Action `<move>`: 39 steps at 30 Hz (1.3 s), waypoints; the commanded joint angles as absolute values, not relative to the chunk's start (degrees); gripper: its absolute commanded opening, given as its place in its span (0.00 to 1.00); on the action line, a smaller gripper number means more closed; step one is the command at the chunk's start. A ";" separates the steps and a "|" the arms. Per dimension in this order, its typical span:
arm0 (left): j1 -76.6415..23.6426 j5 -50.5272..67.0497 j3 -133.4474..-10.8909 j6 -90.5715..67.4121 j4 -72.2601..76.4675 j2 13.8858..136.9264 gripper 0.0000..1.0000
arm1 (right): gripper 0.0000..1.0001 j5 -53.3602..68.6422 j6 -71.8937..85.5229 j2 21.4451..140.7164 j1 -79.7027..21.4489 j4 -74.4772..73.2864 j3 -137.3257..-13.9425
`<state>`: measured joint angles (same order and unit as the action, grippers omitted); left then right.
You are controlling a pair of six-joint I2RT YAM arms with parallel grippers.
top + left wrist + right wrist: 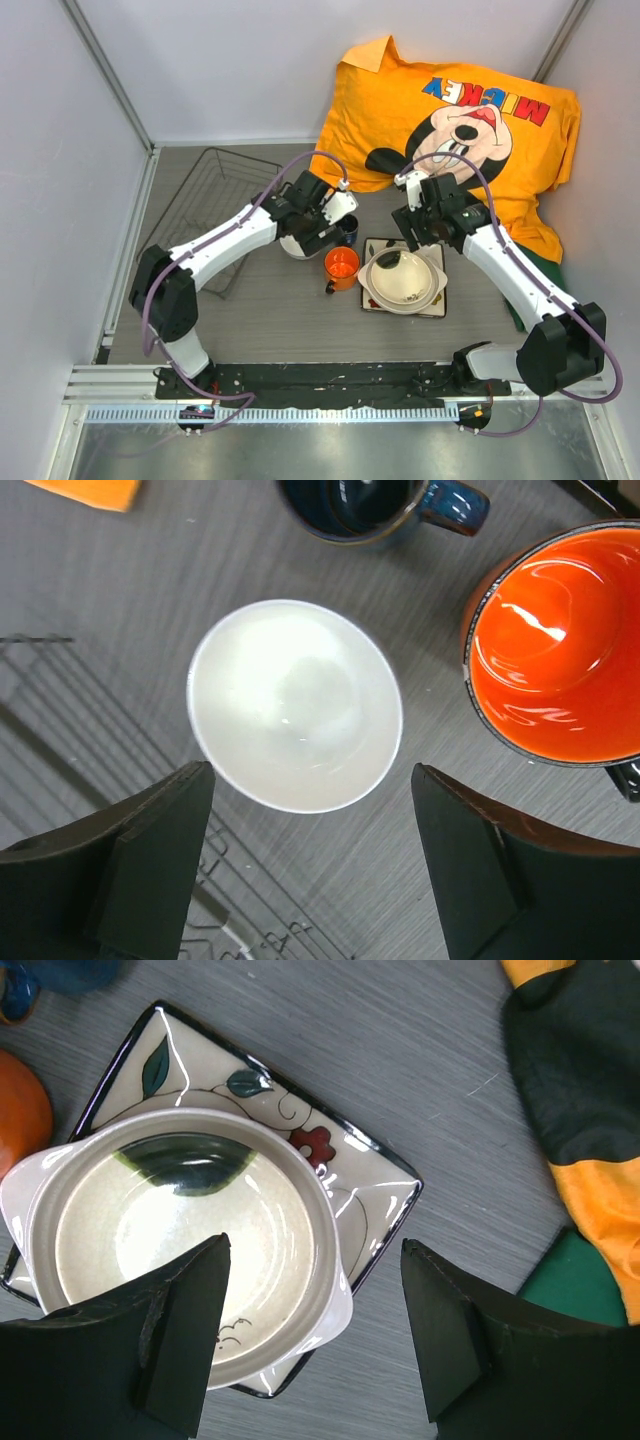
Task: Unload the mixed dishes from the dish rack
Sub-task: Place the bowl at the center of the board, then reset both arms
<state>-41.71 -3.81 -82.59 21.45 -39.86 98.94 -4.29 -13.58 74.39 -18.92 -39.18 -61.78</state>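
While the left pincer (310, 780) is being held with its jaws apart above the small white bowl (295, 705), clasping nothing, the following is being entered.

Hazard 1: the orange mug (560, 670) is being kept just beside that bowl and near 1 jaw. A sideways drift is being judged likely to knock the mug or catch the bowl's rim.

Hazard 2: wires of the dish rack (215, 190) are being shown close under the other jaw. A low retreat is being judged liable to snag them.

Hazard 3: the right pincer (315, 1250) is being held open over the cream bowl (180, 1240), 1 jaw above its inside and the other beyond its rim. A careless descent is being judged able to shove the bowl across the square plate (340, 1170) beneath it.

Item, mixed dishes, 6 pieces, all being found upright on the grey bench (270, 320), right of the rack:
- small white bowl, plain and glossy
- orange mug, bright inside, with a dark rim
- dark-blue cup (370, 505), handled, just beyond the mug
- cream bowl, round, with a dark green brushmark inside, being carried in the pale dish
- pale dish, two-handled, being carried on the plate
- square plate, white, with leaves, a red flower and a dark edge

Item, rack: dark wire grid. No dish is being seen in it, though part is being hidden by the left arm.
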 commanded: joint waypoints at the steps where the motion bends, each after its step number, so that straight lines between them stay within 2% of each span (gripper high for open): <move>1: -40.70 -6.50 -84.02 22.15 -37.62 93.44 0.87 | 0.73 -6.32 -14.41 73.74 -18.46 -39.37 -66.61; 7: -36.22 -5.54 -85.43 18.11 -35.07 87.63 0.93 | 0.75 -8.96 -13.62 72.95 -17.49 -39.20 -70.65; 11: -30.68 -5.10 -85.17 12.58 -31.56 81.32 1.00 | 0.81 -11.94 -11.87 72.60 -16.96 -38.50 -74.17; 14: -26.11 -5.27 -84.21 9.50 -28.92 77.45 1.00 | 0.84 -14.76 -10.46 72.25 -16.61 -37.18 -77.07; 15: -24.10 -5.88 -83.85 8.71 -28.13 76.74 1.00 | 0.87 -15.55 -10.28 71.99 -16.52 -36.05 -78.12; 16: -23.39 -6.58 -83.59 8.27 -27.69 76.12 1.00 | 0.97 -15.99 -9.94 71.72 -16.44 -35.25 -78.48; 17: -22.25 -7.29 -82.97 7.74 -27.34 75.50 1.00 | 1.00 -16.52 -9.76 71.28 -16.44 -34.20 -78.57; 25: -11.61 -6.85 -80.42 -1.84 -24.44 73.04 1.00 | 1.00 -19.86 -5.80 69.88 -15.12 -25.15 -78.40; 32: -11.07 -9.05 -71.75 -2.99 -16.27 68.48 1.00 | 1.00 -25.92 -6.94 65.13 -15.12 -12.85 -70.32; 39: -11.07 -10.72 -67.85 -2.38 -11.08 66.18 1.00 | 1.00 -26.02 -6.68 61.26 -15.12 -2.29 -63.81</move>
<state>-11.03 -9.04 -67.85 -1.63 -18.74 68.55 -24.53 -7.35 63.57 -15.25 -12.36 -65.01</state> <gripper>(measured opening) 0.996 0.995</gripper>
